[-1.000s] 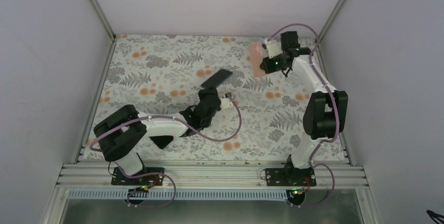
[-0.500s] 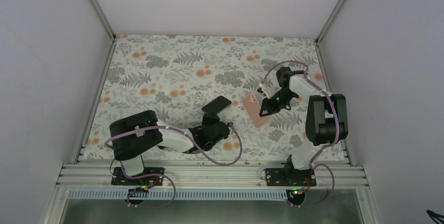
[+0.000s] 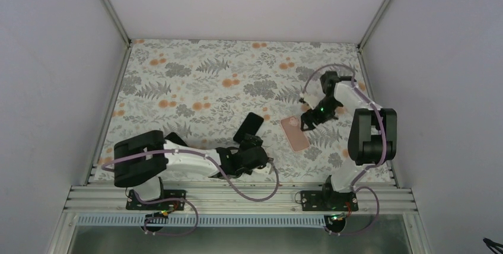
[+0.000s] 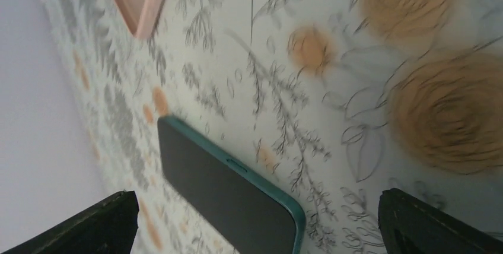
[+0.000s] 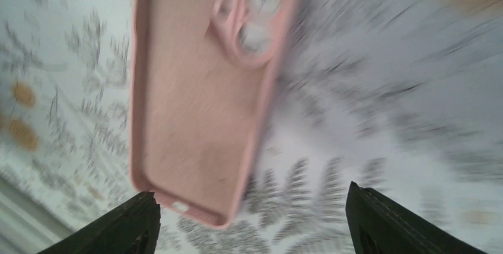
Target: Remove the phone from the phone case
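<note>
Phone and case lie apart toward the bench's near edge — left gripper and right gripper both released; a low pull-back could drag either.

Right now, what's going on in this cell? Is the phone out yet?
Yes. The phone is out of the pink case, and the two lie apart on the floral table. The left gripper is open at the near end of the phone. The right gripper is open by the far end of the case. Neither holds anything.
</note>
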`<action>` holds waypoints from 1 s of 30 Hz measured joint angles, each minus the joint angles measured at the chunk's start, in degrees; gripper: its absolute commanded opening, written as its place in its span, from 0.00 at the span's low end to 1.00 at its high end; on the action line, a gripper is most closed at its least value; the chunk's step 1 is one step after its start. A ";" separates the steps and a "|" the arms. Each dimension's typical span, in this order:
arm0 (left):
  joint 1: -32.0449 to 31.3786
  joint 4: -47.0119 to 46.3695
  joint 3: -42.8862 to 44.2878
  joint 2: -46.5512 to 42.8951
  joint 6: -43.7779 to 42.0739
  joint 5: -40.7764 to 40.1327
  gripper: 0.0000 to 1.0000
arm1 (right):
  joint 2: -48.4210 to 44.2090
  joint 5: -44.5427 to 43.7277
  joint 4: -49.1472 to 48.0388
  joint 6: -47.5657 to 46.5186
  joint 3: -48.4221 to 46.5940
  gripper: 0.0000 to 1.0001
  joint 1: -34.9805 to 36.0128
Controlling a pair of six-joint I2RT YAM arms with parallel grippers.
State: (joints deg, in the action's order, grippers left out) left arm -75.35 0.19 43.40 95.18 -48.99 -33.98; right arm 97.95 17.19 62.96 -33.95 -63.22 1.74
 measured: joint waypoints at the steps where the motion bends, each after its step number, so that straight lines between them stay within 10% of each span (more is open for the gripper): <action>1: -0.04 3.17 1.49 -0.63 0.46 2.54 1.00 | -0.37 -1.38 0.07 -0.17 -2.58 0.87 0.07; 6: 3.82 17.00 14.40 -6.49 2.62 14.99 0.98 | -6.71 -7.74 -3.87 -0.61 -10.27 0.86 3.43; 10: 18.80 19.08 23.58 -12.61 3.69 22.16 0.52 | -9.49 -10.32 -6.71 -0.24 -10.23 0.69 13.73; 14: 38.34 19.06 22.88 -19.87 1.68 24.57 0.03 | -6.56 -9.70 -8.15 1.40 -9.90 0.24 27.71; 17: 50.42 19.85 18.97 -24.11 0.22 26.99 0.02 | -1.11 -7.93 -8.31 3.34 -12.07 0.04 38.49; 30: 76.81 28.09 -1.18 -26.34 -1.84 34.75 0.02 | 22.40 7.78 -13.81 7.04 -32.17 0.04 60.41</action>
State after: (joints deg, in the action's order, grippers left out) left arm 1.45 28.27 42.22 68.84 -50.83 0.78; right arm 120.36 24.97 49.15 -26.92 -95.39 62.15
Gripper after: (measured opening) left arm 0.025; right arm 0.036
